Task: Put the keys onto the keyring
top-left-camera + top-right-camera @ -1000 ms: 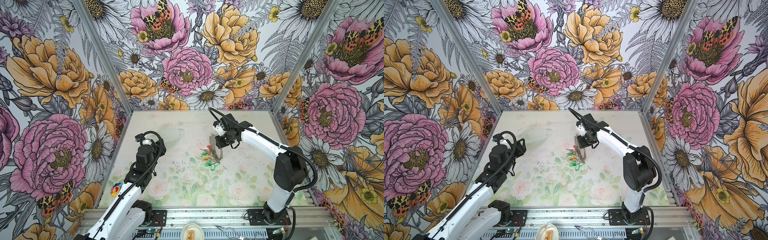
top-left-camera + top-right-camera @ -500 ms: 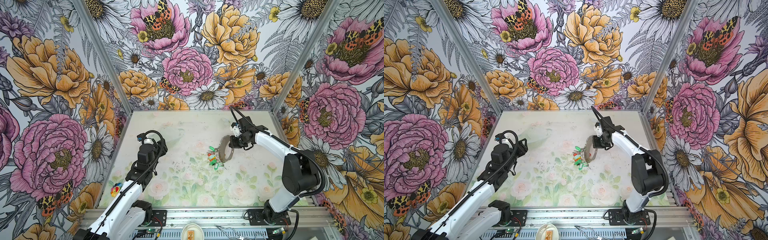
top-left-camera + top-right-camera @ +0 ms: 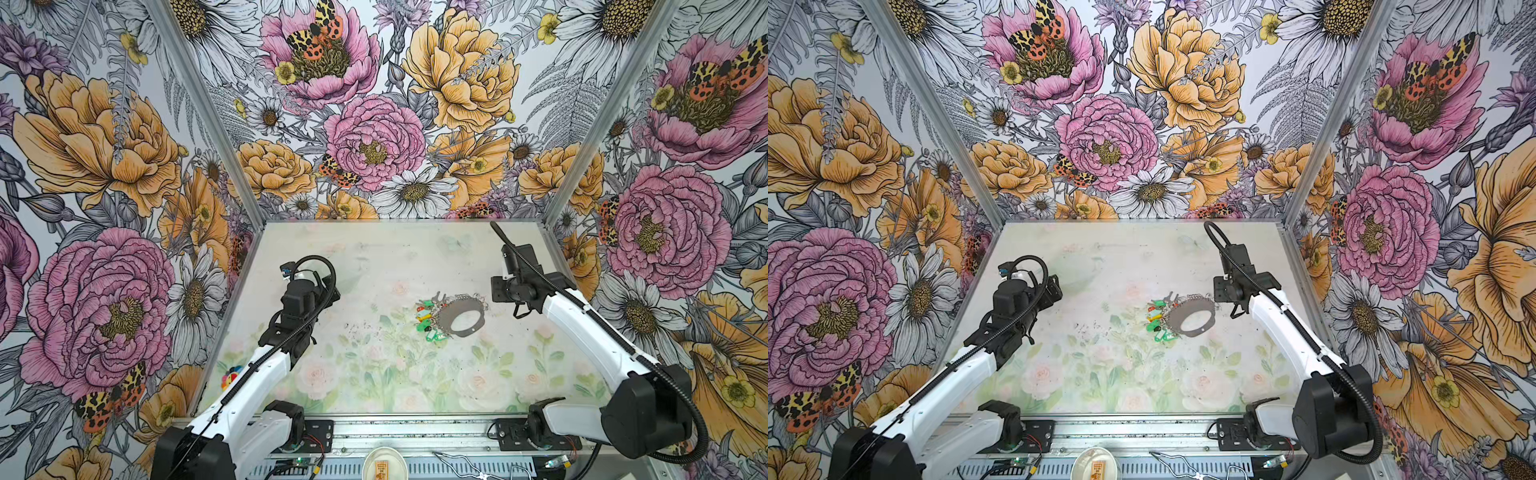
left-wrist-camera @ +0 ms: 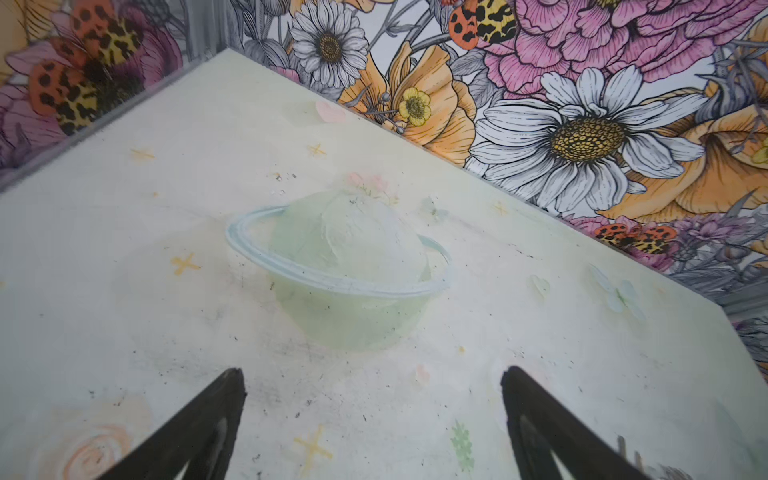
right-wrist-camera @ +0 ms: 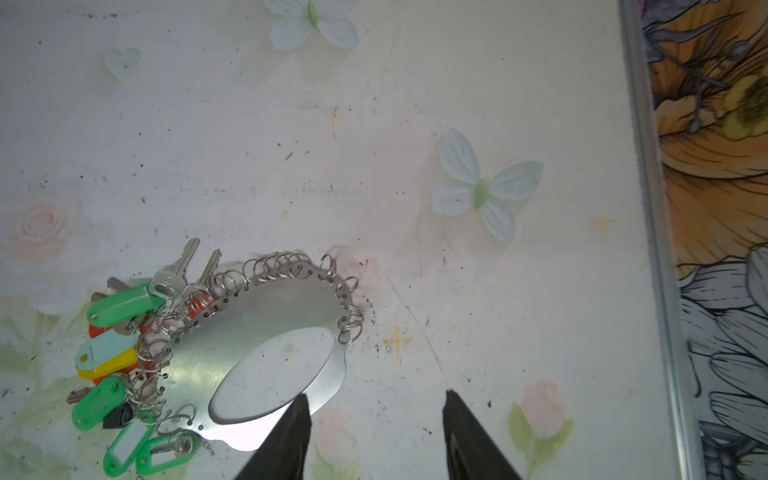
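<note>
The keyring (image 3: 448,316) (image 3: 1177,321) lies flat on the table right of centre, a wide grey ring fringed with small split rings. The keys (image 3: 425,316) (image 3: 1156,316), with green, red and yellow tags, bunch along its left edge. In the right wrist view the keyring (image 5: 257,316) and the keys (image 5: 120,332) lie beside my right gripper (image 5: 376,397). That gripper is open with nothing between its fingers, and one fingertip (image 5: 297,419) overlaps the ring's rim. My left gripper (image 4: 372,372) is open wide and empty over bare table on the left, far from the ring.
The metal frame post and flowered wall (image 5: 652,208) run close beside my right gripper. A small coloured object (image 3: 230,376) sits at the table's left edge by the left arm (image 3: 266,374). A white dish (image 3: 384,465) rests on the front rail.
My right gripper carried the keyring to the right, let it go and opened; the ring now lies flat. My left gripper opened wider.
</note>
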### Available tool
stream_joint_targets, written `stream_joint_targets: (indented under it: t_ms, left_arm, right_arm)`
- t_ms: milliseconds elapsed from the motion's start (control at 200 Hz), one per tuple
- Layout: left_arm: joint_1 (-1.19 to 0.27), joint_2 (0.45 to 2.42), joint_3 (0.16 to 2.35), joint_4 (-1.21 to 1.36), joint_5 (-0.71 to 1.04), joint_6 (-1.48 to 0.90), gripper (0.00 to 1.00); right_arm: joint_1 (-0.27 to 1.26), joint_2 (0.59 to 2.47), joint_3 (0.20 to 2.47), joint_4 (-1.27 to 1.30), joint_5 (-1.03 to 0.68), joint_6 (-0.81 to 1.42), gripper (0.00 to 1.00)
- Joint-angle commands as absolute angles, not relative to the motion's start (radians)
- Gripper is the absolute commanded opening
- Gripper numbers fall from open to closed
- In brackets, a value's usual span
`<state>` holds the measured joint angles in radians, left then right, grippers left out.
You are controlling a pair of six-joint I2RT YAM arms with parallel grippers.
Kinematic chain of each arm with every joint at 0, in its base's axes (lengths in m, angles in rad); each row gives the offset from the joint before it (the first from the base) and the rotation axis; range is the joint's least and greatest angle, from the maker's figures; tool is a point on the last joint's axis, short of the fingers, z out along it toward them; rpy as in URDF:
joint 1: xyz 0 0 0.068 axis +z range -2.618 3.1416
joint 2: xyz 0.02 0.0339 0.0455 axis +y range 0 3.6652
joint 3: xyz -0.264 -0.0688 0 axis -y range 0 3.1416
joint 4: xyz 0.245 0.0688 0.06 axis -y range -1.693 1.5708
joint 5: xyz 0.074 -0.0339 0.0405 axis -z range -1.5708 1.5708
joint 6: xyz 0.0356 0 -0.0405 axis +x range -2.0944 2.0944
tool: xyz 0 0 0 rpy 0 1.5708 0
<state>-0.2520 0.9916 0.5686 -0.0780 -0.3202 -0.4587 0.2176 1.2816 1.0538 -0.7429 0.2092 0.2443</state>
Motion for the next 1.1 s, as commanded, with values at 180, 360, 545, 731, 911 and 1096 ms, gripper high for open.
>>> stream_joint_targets:
  t_ms: [180, 360, 545, 731, 911, 1096]
  left_arm:
    - [-0.238, 1.066, 0.464, 0.263, -0.663, -0.159, 0.99]
    - [-0.214, 1.209, 0.382, 0.63, -0.607, 0.1, 0.99]
    - [-0.176, 1.409, 0.411, 0.751, -0.529, 0.158, 0.99]
    - [-0.14, 1.396, 0.423, 0.677, -0.238, 0.194, 0.99]
    - [-0.051, 1.487, 0.309, 0.986, -0.151, 0.06, 0.99]
    - [0.019, 1.558, 0.367, 0.976, -0.086, -0.001, 0.99]
  right_arm:
    - [0.2, 1.201, 0.865, -0.297, 0.413, 0.118, 0.61]
    - [0.187, 1.294, 0.686, 0.099, 0.442, 0.035, 0.62]
    - [0.156, 1.394, 0.498, 0.54, 0.381, -0.057, 0.67]
    - [0.059, 1.461, 0.442, 0.713, 0.142, 0.005, 0.68]
    - [0.004, 1.518, 0.355, 0.909, 0.029, 0.029, 0.69]
    - [-0.008, 1.533, 0.389, 0.868, 0.152, 0.092, 1.0]
